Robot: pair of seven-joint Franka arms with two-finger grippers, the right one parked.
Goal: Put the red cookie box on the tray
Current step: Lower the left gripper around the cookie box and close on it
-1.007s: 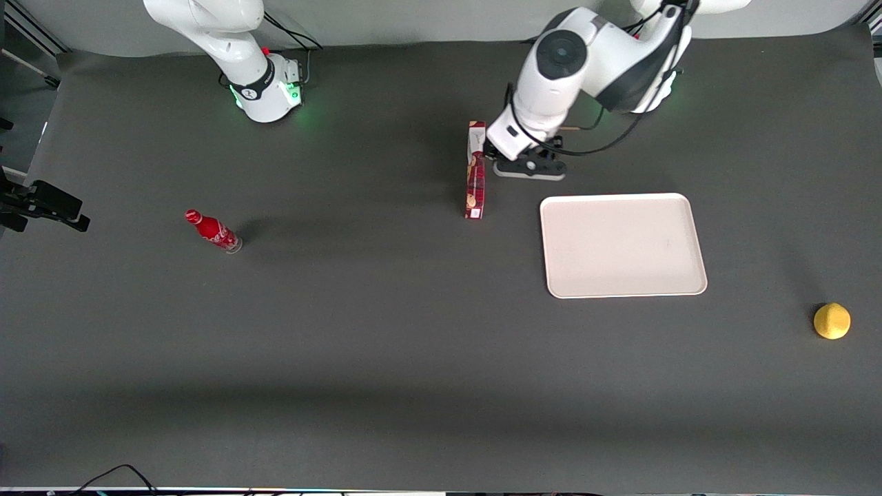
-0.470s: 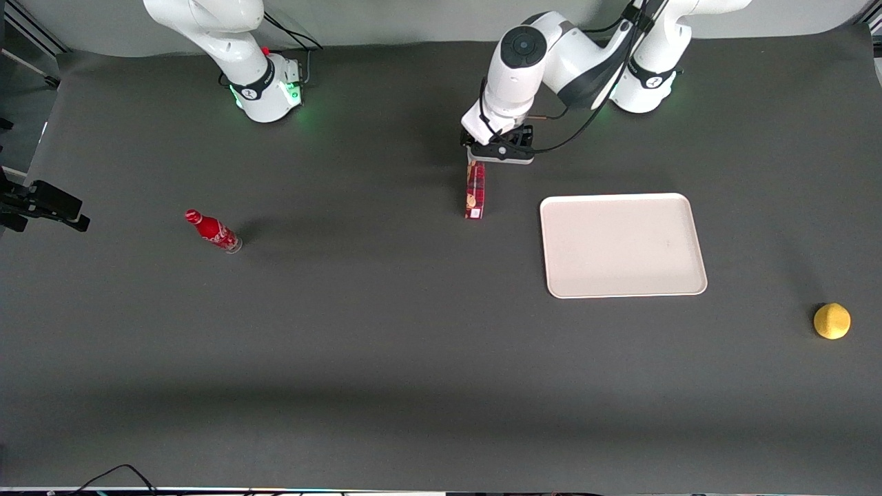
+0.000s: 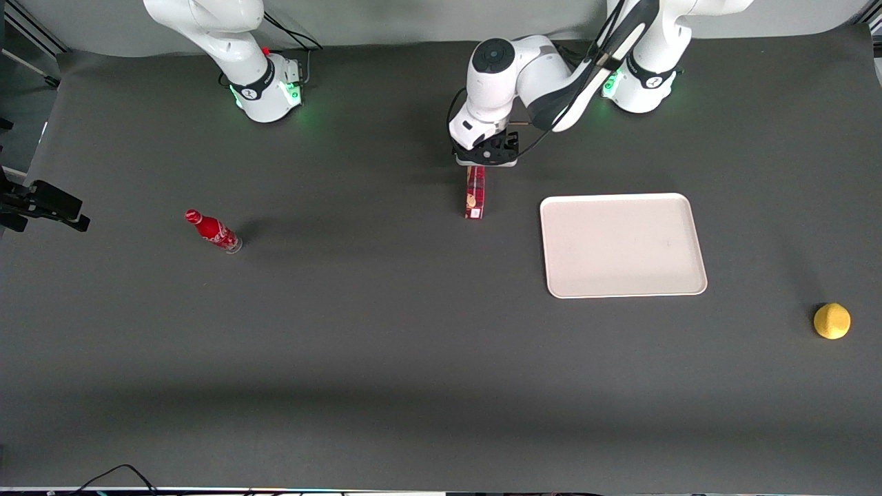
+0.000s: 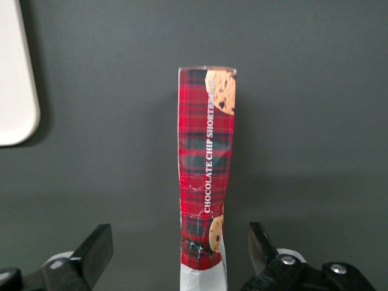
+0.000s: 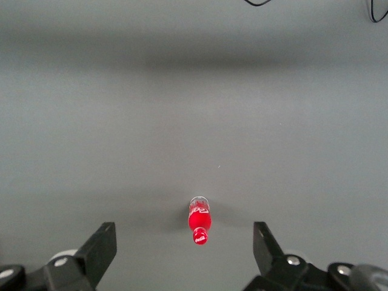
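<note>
— What is the gripper (image 4: 176, 254) doing?
— It is hovering over the red cookie box (image 3: 475, 193), at the end farther from the front camera, fingers (image 4: 97, 245) spread wide to either side, gripping nothing.
— And the box?
— It is lying on the table beside the tray (image 3: 622, 244), not touching it.
</note>
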